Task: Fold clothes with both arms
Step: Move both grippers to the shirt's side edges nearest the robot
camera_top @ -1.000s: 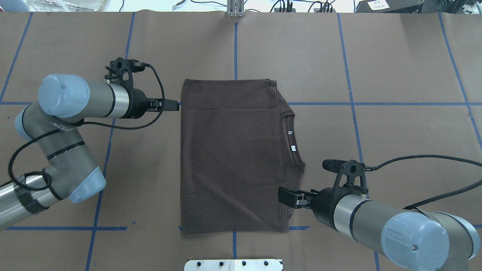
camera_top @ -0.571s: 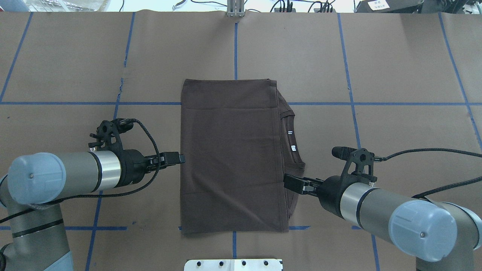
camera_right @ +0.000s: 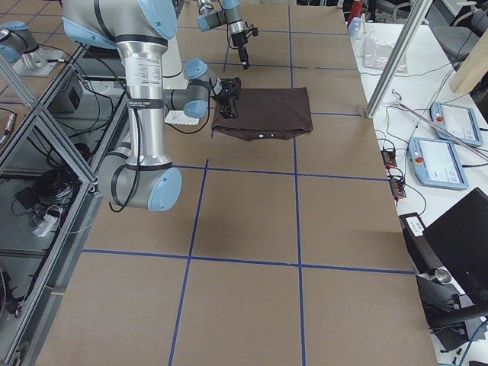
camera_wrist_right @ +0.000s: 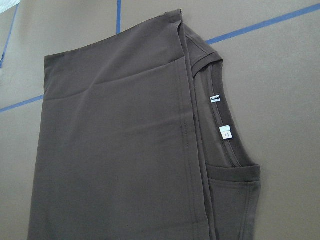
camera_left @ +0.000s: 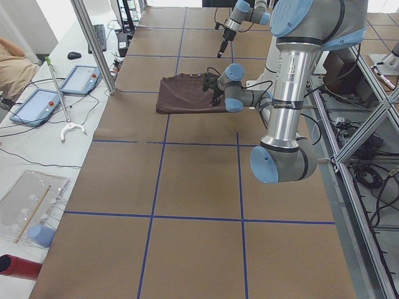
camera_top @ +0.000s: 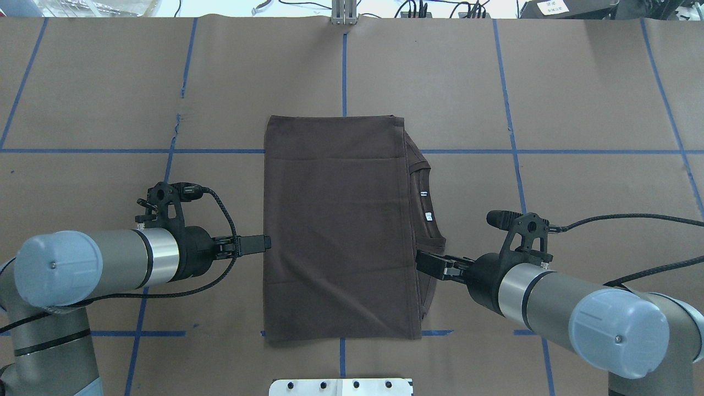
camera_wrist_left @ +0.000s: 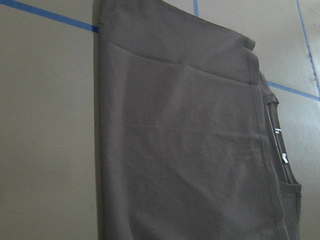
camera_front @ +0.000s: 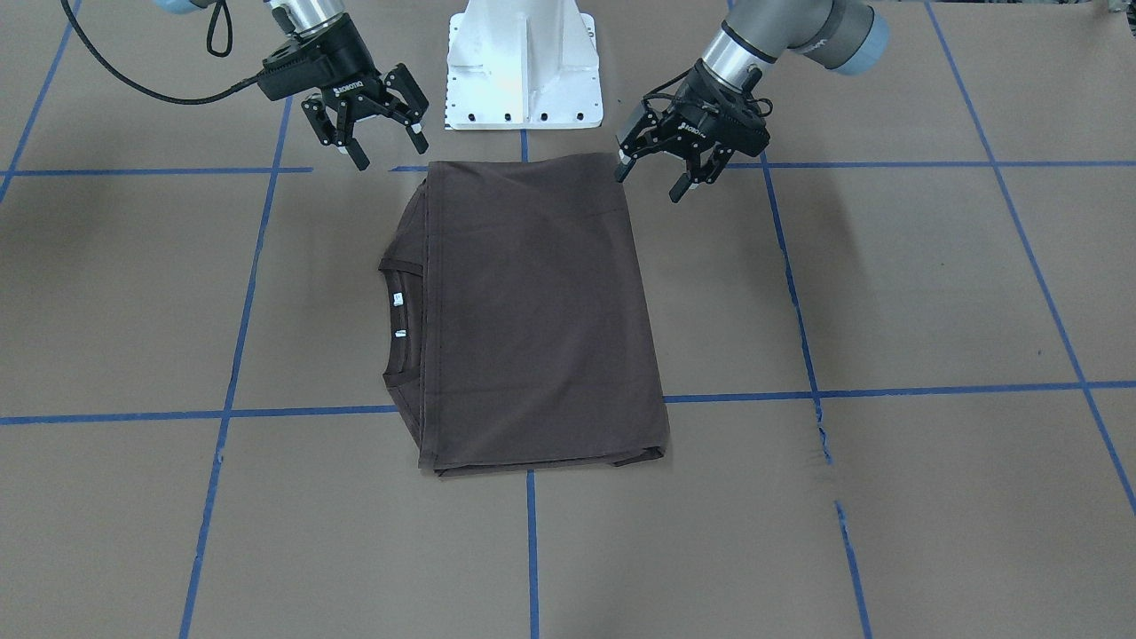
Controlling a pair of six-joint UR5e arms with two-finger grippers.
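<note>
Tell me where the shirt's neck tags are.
Overhead view: the white neck tags lie inside the collar along the folded T-shirt's right edge, just beyond the right gripper.

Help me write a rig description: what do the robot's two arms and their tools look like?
The left arm and right arm are silver-grey tubes with light blue joint caps and a shiny metal wrist band. The left tool and right tool are black with two fingers; the right one bears white lettering. A black cable runs to a black bracket on each wrist.
</note>
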